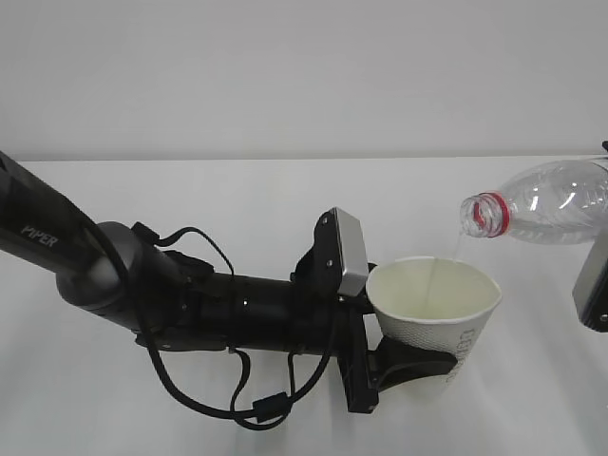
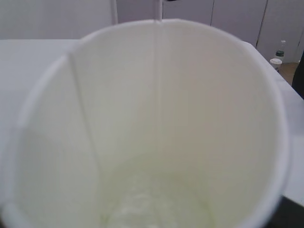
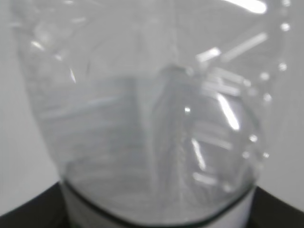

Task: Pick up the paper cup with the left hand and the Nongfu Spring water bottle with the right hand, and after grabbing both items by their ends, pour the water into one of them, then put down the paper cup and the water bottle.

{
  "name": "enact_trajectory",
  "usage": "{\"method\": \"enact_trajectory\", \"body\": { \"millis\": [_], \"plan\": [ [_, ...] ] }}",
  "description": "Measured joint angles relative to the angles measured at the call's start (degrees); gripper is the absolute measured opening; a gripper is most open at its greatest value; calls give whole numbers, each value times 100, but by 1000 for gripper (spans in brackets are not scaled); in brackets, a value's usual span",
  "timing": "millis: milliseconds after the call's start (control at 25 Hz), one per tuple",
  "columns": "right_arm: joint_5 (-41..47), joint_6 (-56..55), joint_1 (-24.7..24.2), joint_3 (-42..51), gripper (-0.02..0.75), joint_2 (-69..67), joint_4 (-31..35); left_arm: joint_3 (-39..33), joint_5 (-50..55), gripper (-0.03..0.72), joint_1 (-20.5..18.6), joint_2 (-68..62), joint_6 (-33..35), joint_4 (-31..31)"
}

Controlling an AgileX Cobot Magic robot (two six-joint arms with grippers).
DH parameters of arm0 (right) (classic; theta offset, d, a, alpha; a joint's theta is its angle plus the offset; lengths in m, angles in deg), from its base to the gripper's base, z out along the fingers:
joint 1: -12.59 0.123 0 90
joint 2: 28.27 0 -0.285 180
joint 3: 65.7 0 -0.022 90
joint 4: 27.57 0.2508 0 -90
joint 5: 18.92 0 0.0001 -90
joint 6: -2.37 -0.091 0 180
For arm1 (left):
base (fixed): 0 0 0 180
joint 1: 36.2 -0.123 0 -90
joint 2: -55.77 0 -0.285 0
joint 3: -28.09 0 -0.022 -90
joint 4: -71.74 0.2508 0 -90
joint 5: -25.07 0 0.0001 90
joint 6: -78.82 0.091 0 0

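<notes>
My left gripper (image 1: 415, 367) is shut on the lower part of the white paper cup (image 1: 435, 306), which it holds upright above the table. The clear Nongfu Spring water bottle (image 1: 549, 201) lies tilted almost level at the upper right, its red-ringed open mouth (image 1: 483, 215) just above the cup's far rim. A thin stream of water (image 1: 457, 249) falls from the mouth into the cup. The right gripper is shut on the bottle's far end; only its grey block (image 1: 593, 286) shows at the frame edge. The left wrist view looks into the cup (image 2: 118, 109), with a little water (image 2: 154, 209) at the bottom. The bottle (image 3: 152, 109) fills the right wrist view.
The white table (image 1: 237, 218) runs back to a plain white wall. The black PIPER arm (image 1: 123, 285) with loose cables stretches across the left half. Small bottles (image 2: 279, 53) stand far off in the left wrist view.
</notes>
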Motion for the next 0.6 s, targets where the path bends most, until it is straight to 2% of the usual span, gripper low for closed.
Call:
{"method": "enact_trajectory", "body": {
  "millis": [600],
  "plan": [
    [0, 2, 0, 0, 440, 0, -27, 0, 0, 498, 0, 0, 0, 0]
  ]
}}
